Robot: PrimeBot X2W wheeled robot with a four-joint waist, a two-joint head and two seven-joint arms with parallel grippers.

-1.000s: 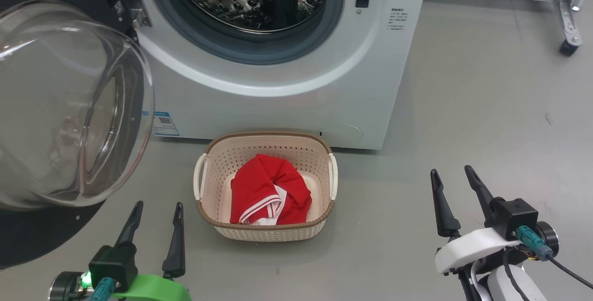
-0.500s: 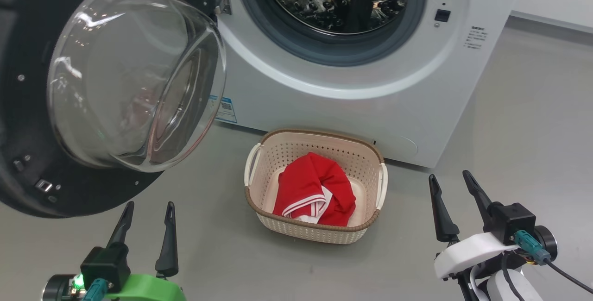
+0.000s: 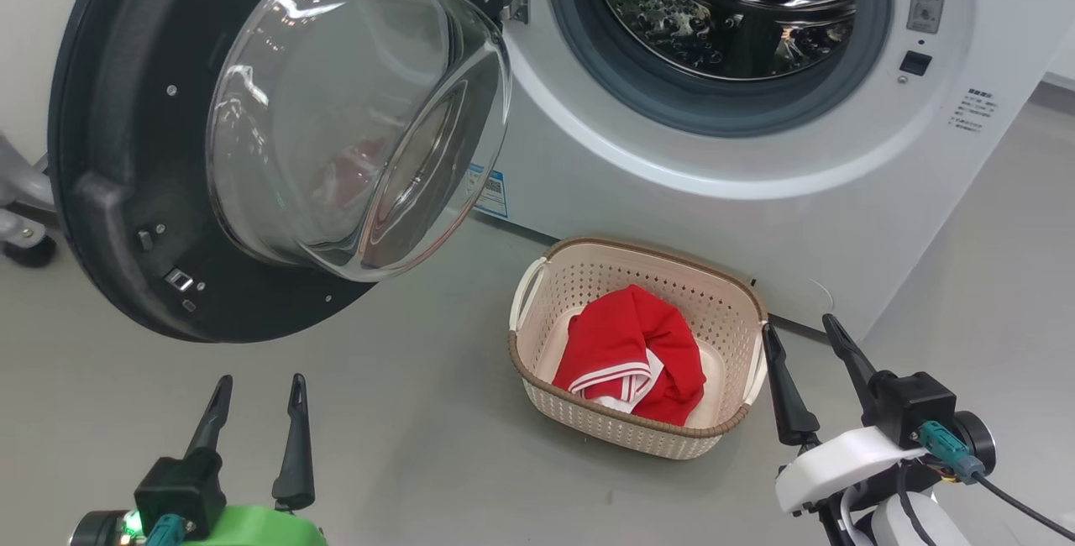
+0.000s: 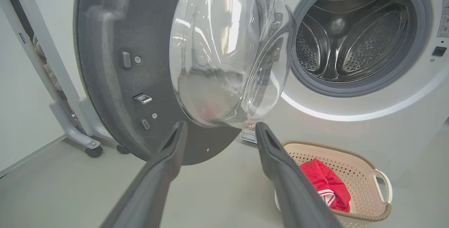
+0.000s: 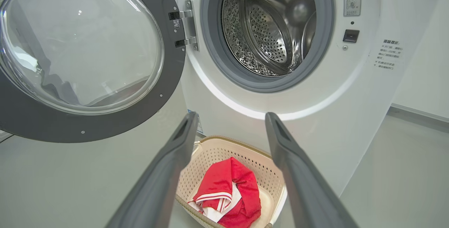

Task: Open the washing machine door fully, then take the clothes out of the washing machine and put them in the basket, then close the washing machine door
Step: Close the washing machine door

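Observation:
The white washing machine [image 3: 739, 210] stands with its steel drum [image 3: 731, 0] showing bare metal. Its round black door [image 3: 109, 193] with the bulging glass window [image 3: 353, 109] hangs swung wide to the left. In front, on the floor, sits the cream basket [image 3: 714, 294] holding red clothes [image 3: 638, 353] with white-striped trim. My left gripper [image 3: 259, 385] is open low at the left, in front of the door [image 4: 105, 80]. My right gripper [image 3: 802, 326] is open beside the basket's right end. The right wrist view looks down on the basket [image 5: 217, 154] and clothes [image 5: 228, 189].
Grey floor stretches all around the basket. A pale metal frame leg with castors [image 4: 89, 149] stands behind the open door at the left. The door's glass bowl [image 4: 228, 49] juts out toward me between the left arm and the drum [image 4: 350, 35].
The head camera has turned left, so machine, door and basket shifted right in view. Both grippers stay open and low; the clothes lie unchanged in the basket.

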